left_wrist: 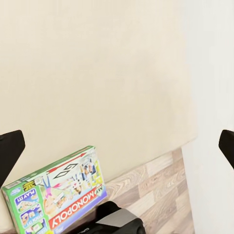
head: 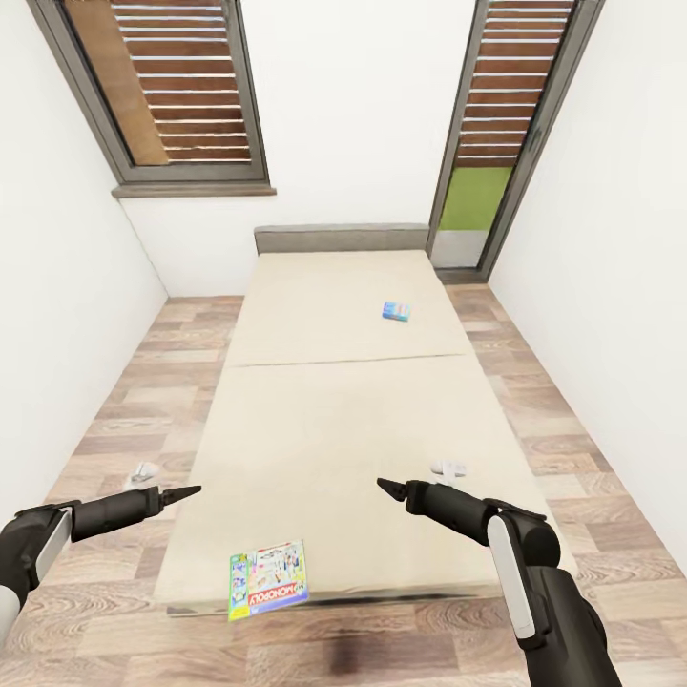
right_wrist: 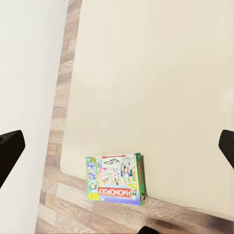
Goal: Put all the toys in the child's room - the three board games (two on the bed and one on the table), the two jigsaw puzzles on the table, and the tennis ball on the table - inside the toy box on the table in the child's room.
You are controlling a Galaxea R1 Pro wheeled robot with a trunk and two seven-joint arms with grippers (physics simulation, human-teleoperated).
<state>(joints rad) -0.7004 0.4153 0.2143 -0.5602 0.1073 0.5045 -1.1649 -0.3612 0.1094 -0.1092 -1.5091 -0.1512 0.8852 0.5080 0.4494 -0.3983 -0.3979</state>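
Plainly, the robot is facing the bed (head: 334, 420) from its foot, with both arms reaching forward over the mattress and carrying nothing. In each wrist view the two fingertips are showing at opposite edges of the picture, so the left gripper (head: 181, 493) and the right gripper (head: 389, 488) are both standing wide, though in the head view they are reading as thin dark points. The large game (head: 268, 578) is lying flat at the near edge of the bed, left of centre, its corner seeming to overhang the edge a little. Its lid is reading "MY MONOPOLY" on a red band, with a green side strip carrying writing too small to make out. The small game (head: 397, 311), mostly blue, is lying well apart on the far half of the mattress, toward the right; its print is too small to read. Both are looking like light, stiff cardboard boxes, thin and rather smooth, so a hold across a long edge, where it is overhanging the bed, is probably suiting best.
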